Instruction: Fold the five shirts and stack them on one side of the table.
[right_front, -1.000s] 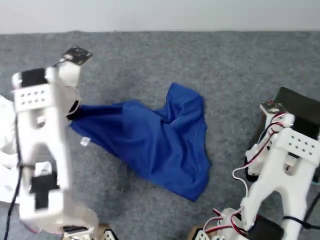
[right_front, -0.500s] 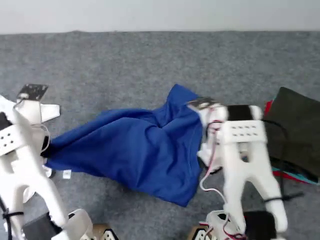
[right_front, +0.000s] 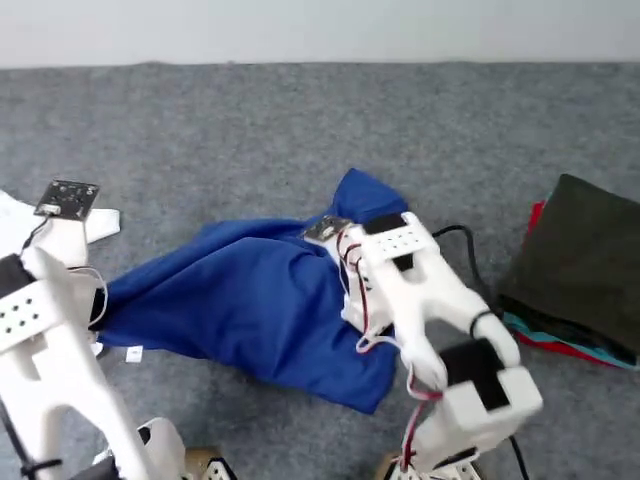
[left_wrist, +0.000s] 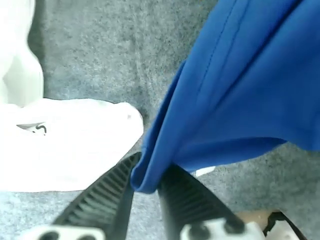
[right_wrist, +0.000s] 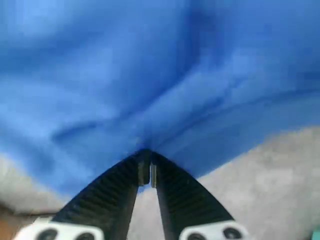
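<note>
From above, the blue shirt (right_front: 250, 300) lies loose and rumpled in the middle of the grey desk (right_front: 300, 130), not yet folded. At the right edge sits a stack of folded shirts (right_front: 580, 250), a dark one on top with red and teal edges showing beneath (three, by my count). The left arm (right_front: 50, 330) stands at the shirt's left end and the right arm (right_front: 430, 300) leans over its right half. At the left wrist, the left hand (left_wrist: 150, 170) is clenched on a corner of the blue shirt, lifted clear of the desk, with a white shirt (left_wrist: 65, 145) lying unfolded just beside it. At the right wrist, the right hand (right_wrist: 145, 160) is pressed closed, its tips against a crease of blue cloth; whether it has caught any fabric I cannot tell. So I judge three done and two left.
</note>
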